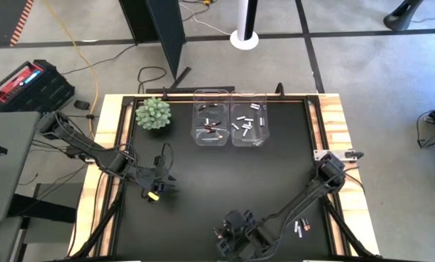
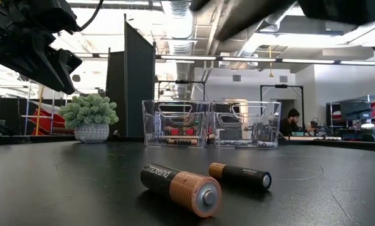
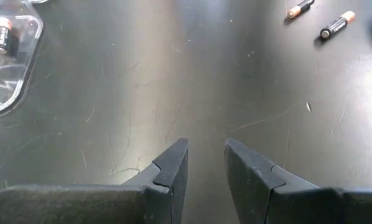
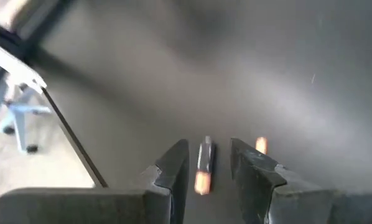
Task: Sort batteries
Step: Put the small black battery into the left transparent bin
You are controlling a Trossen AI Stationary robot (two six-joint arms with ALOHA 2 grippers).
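Note:
Two dark batteries with copper ends (image 2: 181,187) (image 2: 241,176) lie on their sides on the black table, near its front edge; from above they show at the front right (image 1: 301,228). Two clear bins (image 1: 212,116) (image 1: 249,116) at the far edge hold more batteries. My left gripper (image 3: 206,162) hovers open over bare table at the left (image 1: 153,191). My right gripper (image 4: 209,163) hangs open above the table near the front edge (image 1: 228,239). One battery (image 4: 203,165) shows through its gap, lying on the table beyond the fingertips, and another (image 4: 260,145) lies beside it.
A small potted plant (image 1: 153,113) stands at the far left, beside the bins. The table has a raised black rim (image 1: 108,153). Open black surface stretches between the bins and the front edge. A person sits in the room behind the table (image 2: 292,120).

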